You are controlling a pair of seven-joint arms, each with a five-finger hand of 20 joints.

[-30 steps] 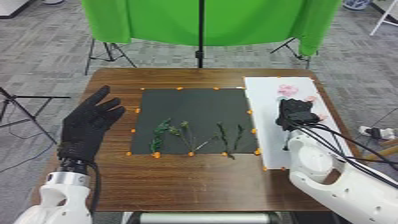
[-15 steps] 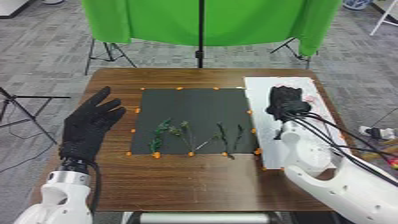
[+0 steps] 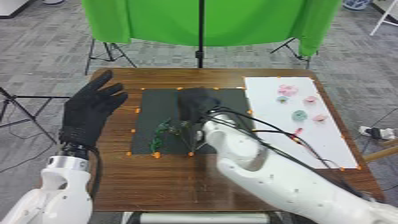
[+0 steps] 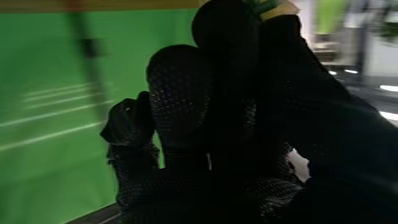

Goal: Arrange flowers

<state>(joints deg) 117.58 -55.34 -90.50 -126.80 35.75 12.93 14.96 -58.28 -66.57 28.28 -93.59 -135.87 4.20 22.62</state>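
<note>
The right hand (image 3: 196,104) pinches a green-and-cream piece (image 4: 281,9) (its kind unclear); the left hand (image 3: 90,109) is loosely open.

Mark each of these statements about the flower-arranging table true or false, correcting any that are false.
1. The white sheet lies to the right of the dark mat. True.
2. The right hand is above the white sheet. False: it is above the dark mat.
3. The left hand is curled into a fist. False: its fingers are extended.
4. The teal flower lies on the white sheet. True.
5. The leafy green stem lies on the white sheet, among the pink flowers. False: it lies on the dark mat.
6. A small green and pale orange thing is at the right hand's fingertips. True.
</note>
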